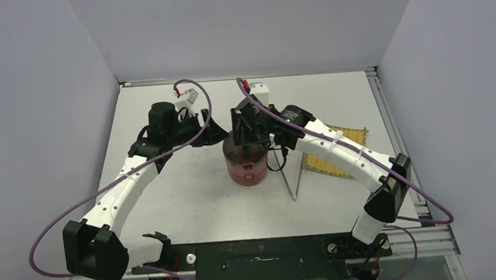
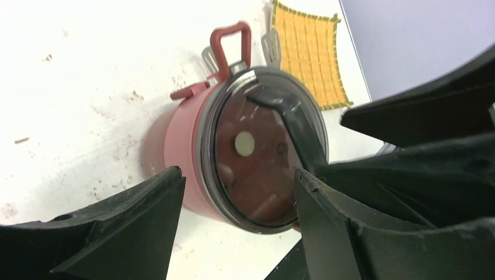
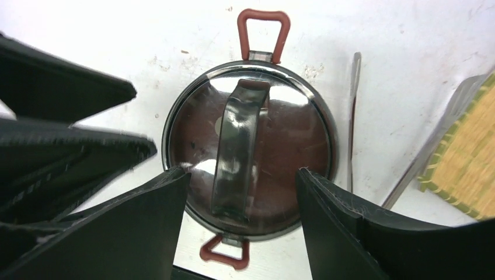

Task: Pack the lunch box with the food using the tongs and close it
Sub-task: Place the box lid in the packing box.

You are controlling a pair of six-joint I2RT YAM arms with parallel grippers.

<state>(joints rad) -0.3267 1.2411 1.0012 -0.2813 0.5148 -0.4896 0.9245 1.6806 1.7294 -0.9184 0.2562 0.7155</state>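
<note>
The lunch box [image 1: 246, 168] stands stacked mid-table, dark red, with a clear domed lid [image 3: 292, 134] and its arched handle [image 3: 236, 151] on top. Red latch loops [image 3: 264, 29] stick out at two opposite sides. My right gripper [image 3: 242, 172] hovers open just above the lid, one finger on each side of the handle and gripping nothing. My left gripper [image 2: 238, 175] is open at the box's left side [image 2: 181, 140], empty. The tongs [image 1: 294, 176] lie on the table to the right of the box. The food is hidden.
A yellow woven mat [image 1: 338, 152] lies right of the tongs, under the right arm. Both grippers [image 1: 222, 132] [image 1: 248, 136] crowd close together at the box. Crumbs speckle the white table [image 2: 87, 87] around it.
</note>
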